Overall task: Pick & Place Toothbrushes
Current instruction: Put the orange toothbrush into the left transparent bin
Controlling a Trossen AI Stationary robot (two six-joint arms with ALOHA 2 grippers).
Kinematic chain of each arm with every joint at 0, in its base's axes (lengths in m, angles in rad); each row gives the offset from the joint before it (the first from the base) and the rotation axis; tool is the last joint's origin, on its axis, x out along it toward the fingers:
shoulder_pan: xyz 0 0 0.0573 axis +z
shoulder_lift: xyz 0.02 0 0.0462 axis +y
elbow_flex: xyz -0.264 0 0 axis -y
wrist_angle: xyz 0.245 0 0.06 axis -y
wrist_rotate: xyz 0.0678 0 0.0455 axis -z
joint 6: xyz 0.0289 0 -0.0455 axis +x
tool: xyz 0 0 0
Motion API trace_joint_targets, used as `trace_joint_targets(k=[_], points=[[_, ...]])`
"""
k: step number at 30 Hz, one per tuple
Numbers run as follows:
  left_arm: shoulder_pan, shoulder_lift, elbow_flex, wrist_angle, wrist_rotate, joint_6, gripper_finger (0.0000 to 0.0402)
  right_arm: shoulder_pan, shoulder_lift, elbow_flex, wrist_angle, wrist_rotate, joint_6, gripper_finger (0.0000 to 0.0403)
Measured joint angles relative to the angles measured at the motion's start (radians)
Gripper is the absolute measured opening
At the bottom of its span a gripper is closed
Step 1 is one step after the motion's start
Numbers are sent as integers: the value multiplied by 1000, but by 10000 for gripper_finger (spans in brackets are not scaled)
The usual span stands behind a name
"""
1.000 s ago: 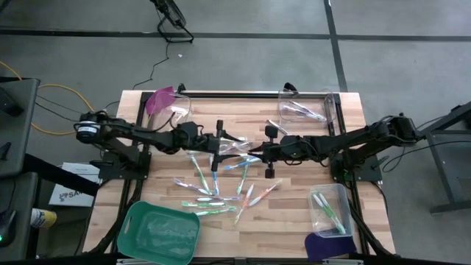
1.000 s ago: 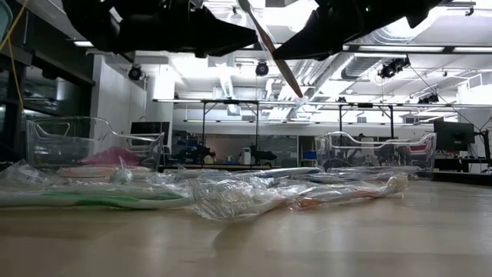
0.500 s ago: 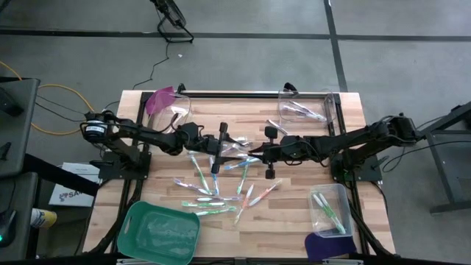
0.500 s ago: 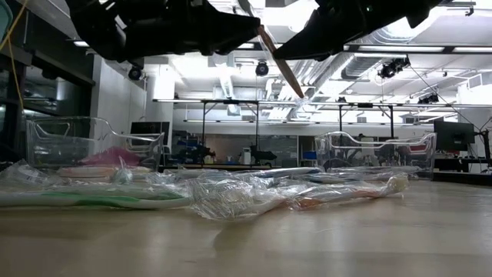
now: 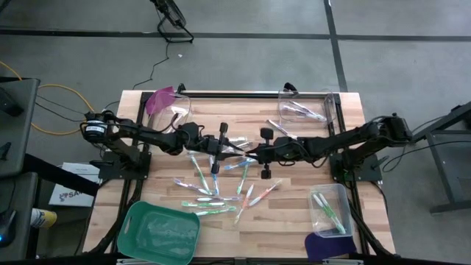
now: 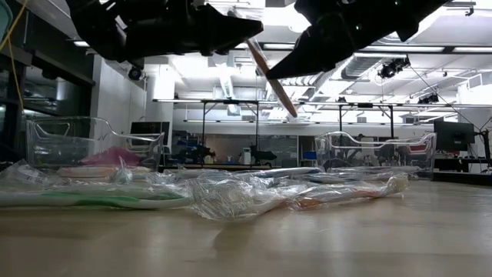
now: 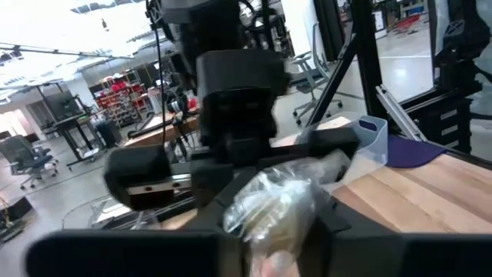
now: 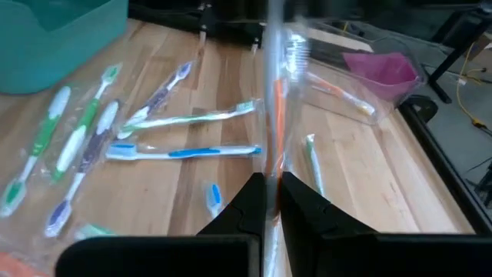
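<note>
I log one orange toothbrush point(image 6: 270, 77), wrapped, slanting above counter point(image 5: 294, 221): right tool point(image 5: 254, 154) clenched on it, left tool point(image 5: 229, 147) pinching its wrapper; both wrist views show wrapping.

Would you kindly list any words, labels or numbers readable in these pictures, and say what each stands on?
"SA": only these dark letters show on the white sheet beside the table's left edge; the rest is hidden.
Wrapped toothbrushes: any print is too small to read.
Nothing else is legible.
</note>
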Motion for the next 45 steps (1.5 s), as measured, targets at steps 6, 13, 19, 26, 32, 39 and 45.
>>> trace_joint_targets(k=[6, 13, 19, 26, 32, 39, 45], points=[[0, 0, 0, -16, 2, 21, 11, 1, 0, -1, 8, 7, -2, 17], [-1, 0, 0, -23, -5, 38, 8, 0, 0, -1, 23, 10, 60, 60], [1, -9, 0, -112, -109, 120, 6, 3, -3, -1, 9, 3, 111, 153], [0, -81, -1, -289, -305, 218, 6, 3, -5, 0, -22, 3, 111, 247], [-5, -191, -1, -501, -492, 241, 6, 3, -5, 0, -23, 21, 111, 275], [-96, -323, -2, -743, -838, 271, 6, 3, -5, 0, -27, 30, 111, 275], [-185, -396, 0, -899, -1151, 274, 6, 3, -5, 0, -29, 30, 111, 274]])
